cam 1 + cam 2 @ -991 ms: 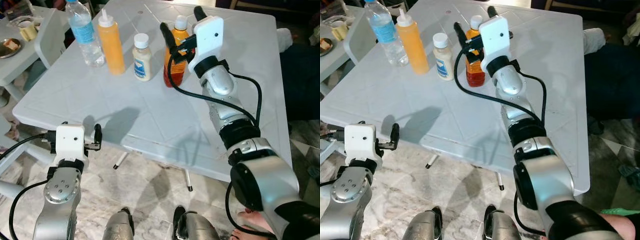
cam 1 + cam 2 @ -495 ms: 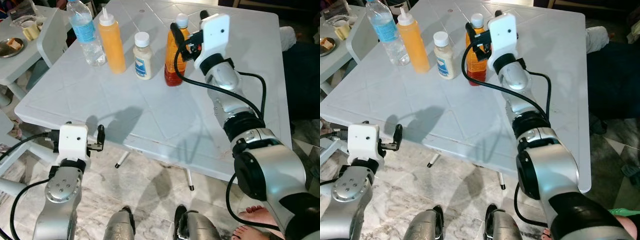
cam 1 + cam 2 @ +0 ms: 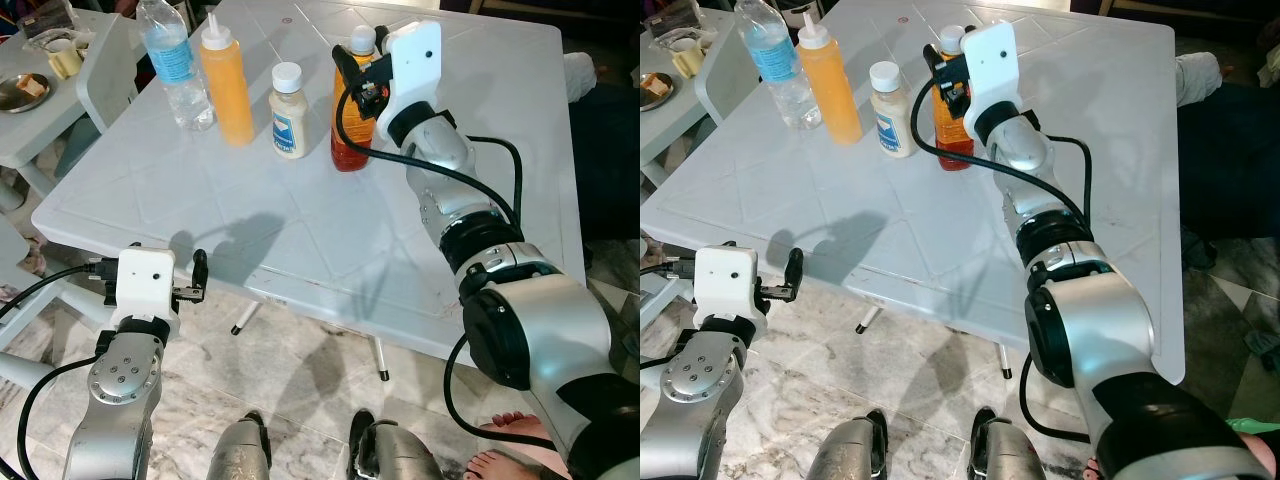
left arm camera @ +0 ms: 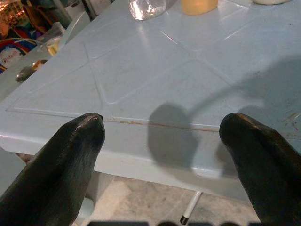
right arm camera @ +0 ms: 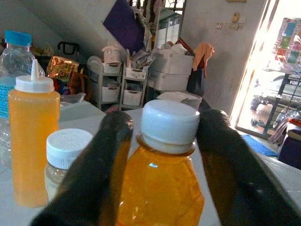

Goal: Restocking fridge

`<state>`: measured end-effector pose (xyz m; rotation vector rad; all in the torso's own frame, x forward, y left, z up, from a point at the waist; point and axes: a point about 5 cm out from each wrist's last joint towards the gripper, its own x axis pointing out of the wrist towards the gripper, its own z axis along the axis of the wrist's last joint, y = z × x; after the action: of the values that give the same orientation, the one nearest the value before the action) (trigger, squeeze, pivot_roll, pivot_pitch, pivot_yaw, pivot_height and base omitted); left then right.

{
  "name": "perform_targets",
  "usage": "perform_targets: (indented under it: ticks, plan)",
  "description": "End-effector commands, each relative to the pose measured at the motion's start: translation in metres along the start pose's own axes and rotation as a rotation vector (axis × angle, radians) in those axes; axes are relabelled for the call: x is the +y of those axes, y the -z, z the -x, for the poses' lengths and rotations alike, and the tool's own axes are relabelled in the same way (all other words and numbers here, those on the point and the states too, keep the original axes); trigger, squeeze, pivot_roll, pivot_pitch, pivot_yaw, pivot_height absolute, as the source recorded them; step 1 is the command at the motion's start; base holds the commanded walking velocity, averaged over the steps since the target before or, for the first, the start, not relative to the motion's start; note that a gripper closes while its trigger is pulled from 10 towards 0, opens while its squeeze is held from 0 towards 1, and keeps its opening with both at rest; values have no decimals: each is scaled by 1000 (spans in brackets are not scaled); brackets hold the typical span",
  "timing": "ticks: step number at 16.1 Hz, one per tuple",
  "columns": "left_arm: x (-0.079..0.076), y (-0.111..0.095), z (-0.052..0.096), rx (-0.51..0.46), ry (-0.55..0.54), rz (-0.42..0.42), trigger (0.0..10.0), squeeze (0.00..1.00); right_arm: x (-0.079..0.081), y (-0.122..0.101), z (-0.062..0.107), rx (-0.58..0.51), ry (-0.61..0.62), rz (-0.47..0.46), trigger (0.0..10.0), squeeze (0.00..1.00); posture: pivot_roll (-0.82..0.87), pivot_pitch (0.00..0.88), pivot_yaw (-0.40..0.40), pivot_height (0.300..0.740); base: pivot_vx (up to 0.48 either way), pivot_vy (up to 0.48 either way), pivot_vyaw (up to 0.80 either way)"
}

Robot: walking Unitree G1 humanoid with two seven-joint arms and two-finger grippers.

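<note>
**Right hand around the honey bottle on the table**

From the head cameras I see the white table (image 3: 300,215) with four containers in a row at its far side: a water bottle (image 3: 172,62), an orange squeeze bottle (image 3: 225,80), a small white-capped jar (image 3: 288,112) and the amber honey bottle (image 3: 352,105). My right hand (image 3: 362,60) is stretched over the table and stands at the top part of the honey bottle, one black finger on each side. My left hand (image 3: 195,272) hangs low, in front of the near table edge.

In the left wrist view, the two fingers (image 4: 61,165) are spread wide apart, holding nothing, and they point at the table edge.

In the right wrist view, the fingers (image 5: 99,165) stand open on both sides of the honey bottle (image 5: 162,188), close to its shoulders. I cannot tell if they touch it. The jar (image 5: 63,157) and the squeeze bottle (image 5: 33,136) stand beside it.
</note>
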<state>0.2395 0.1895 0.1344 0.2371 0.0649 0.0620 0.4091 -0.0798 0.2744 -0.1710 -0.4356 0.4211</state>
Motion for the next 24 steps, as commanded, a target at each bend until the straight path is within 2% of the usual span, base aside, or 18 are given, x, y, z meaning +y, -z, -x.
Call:
perform_targets:
  ticks: [1, 6, 7, 8, 9, 12, 15, 16, 17, 20, 24]
  plan:
    - [4, 2, 1, 16, -9, -15, 10000, 0, 3, -6, -5, -3, -15, 9, 667, 0, 208, 183, 49, 740, 0, 0, 0]
    - [4, 2, -1, 15, -8, -19, 10000, 0, 2, -1, -4, 28, 28, 24, 1255, 0, 211, 178, 48, 740, 0, 0, 0]
    - [3, 2, -1, 15, -7, -20, 10000, 0, 2, 1, -3, 35, 44, 29, 353, 0, 210, 177, 48, 740, 0, 0, 0]
    - [3, 2, -1, 14, -9, -19, 10000, 0, 4, 4, -1, 36, 48, 32, 824, 0, 207, 174, 46, 740, 0, 0, 0]
    - [3, 2, -3, 11, -13, -17, 10000, 0, 9, 7, 1, 31, 37, 28, 0, 0, 203, 172, 44, 740, 0, 0, 0]
    - [1, 0, -6, 2, -16, -11, 10000, 0, 17, 6, 4, -12, 27, 40, 0, 0, 186, 166, 37, 740, 0, 0, 0]
    - [-4, 0, -12, -7, -14, 8, 10000, 0, 22, 1, 10, -54, 59, -11, 0, 0, 153, 149, 27, 740, 0, 0, 0]
    - [-6, 0, -14, -10, -13, 15, 10000, 0, 26, -1, 12, -65, 54, -20, 0, 0, 145, 142, 21, 740, 0, 0, 0]
    - [-8, 0, -16, -12, -13, 20, 10000, 0, 29, -4, 14, -77, 41, -25, 471, 0, 140, 138, 20, 740, 0, 0, 0]
    - [-9, 0, -21, -23, -21, 30, 10000, 0, 31, -17, 14, -99, 27, -44, 510, 0, 123, 116, 8, 740, 0, 0, 0]
    - [-11, -2, -29, -41, -27, 40, 10000, 0, 37, -27, 25, -72, 3, -103, 824, 0, 105, 98, -1, 740, 0, 0, 0]
